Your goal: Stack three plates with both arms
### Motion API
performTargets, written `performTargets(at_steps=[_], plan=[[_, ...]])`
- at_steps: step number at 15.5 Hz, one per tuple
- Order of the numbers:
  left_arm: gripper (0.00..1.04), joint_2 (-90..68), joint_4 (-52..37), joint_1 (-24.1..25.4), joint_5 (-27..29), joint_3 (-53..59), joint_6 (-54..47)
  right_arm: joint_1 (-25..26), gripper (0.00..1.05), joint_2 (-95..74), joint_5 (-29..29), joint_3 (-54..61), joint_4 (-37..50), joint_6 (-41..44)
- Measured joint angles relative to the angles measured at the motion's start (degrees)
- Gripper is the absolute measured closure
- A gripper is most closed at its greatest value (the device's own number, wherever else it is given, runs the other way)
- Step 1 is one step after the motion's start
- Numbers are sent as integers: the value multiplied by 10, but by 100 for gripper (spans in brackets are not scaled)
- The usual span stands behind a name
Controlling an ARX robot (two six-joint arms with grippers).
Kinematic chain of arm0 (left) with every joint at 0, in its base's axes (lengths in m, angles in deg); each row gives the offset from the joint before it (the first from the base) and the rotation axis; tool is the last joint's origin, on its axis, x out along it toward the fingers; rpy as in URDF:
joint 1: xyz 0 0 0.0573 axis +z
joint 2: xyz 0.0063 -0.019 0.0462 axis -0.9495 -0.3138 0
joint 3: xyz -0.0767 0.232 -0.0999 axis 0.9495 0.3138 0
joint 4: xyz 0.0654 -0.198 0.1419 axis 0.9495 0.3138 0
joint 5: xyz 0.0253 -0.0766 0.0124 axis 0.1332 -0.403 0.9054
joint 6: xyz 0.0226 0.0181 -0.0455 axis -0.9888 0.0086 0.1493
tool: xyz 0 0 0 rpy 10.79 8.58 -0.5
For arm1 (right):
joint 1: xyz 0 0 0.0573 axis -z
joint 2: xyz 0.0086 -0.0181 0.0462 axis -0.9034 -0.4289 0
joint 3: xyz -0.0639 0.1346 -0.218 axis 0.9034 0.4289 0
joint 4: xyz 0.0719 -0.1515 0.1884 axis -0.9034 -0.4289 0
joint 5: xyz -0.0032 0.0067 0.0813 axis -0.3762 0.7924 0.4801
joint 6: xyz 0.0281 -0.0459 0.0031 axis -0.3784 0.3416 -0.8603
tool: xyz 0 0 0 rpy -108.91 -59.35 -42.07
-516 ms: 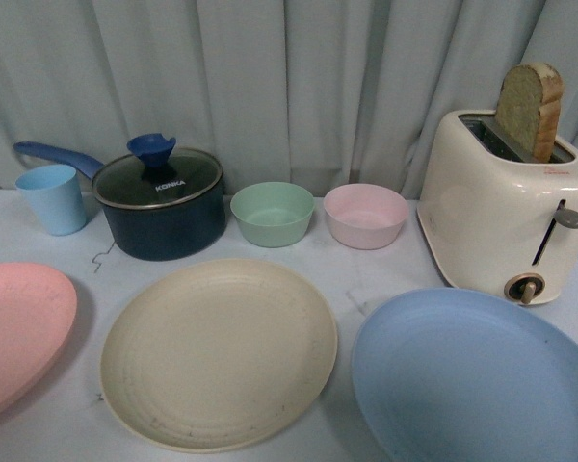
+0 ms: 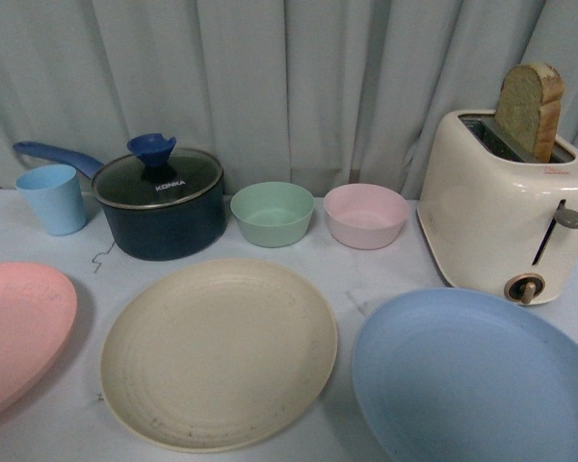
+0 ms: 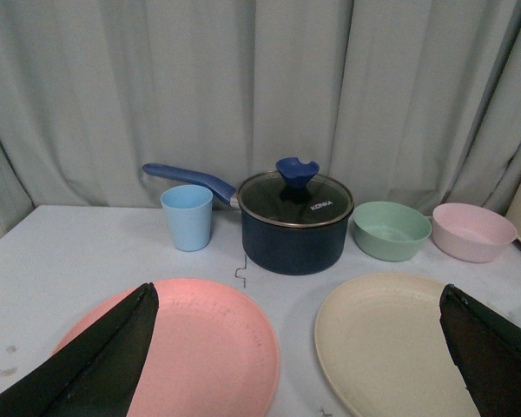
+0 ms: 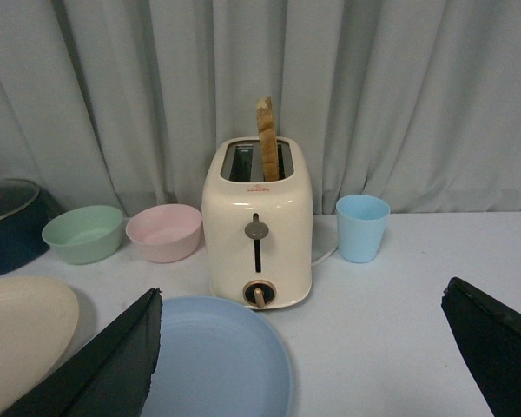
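1. So all three plates are lying flat on the table (image 2: 376, 279), side by side with none stacked: the pink plate (image 2: 19, 327) on the left, the cream plate (image 2: 219, 351) in the middle and the light blue plate (image 2: 472, 375) on the right, with narrow strips of table showing between them
2. Neither arm is showing in the front view
3. The left gripper (image 3: 297, 295) is spreading its fingers wide and gripping nothing, and its wrist view is taking in the pink and cream plates
4. The right gripper (image 4: 304, 291) is gaping just as wide and is empty too, with the light blue plate lying in front of it
5. Behind the plates, a blue cup (image 2: 53, 199), a lidded dark pot (image 2: 164, 217), a mint bowl (image 2: 273, 214) and a pink bowl (image 2: 365, 216) are sitting in a row along the curtain (image 2: 289, 87)
6. The toaster (image 2: 506, 217) is standing just behind the light blue plate, with a bread slice (image 2: 530, 106) sticking up out of its slot
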Motion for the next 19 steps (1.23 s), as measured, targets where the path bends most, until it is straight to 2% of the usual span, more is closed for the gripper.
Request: performTargets(at_steps=[19], plan=[[7,0,0,0,0,0,0,0,7,0,0,0,0,0]])
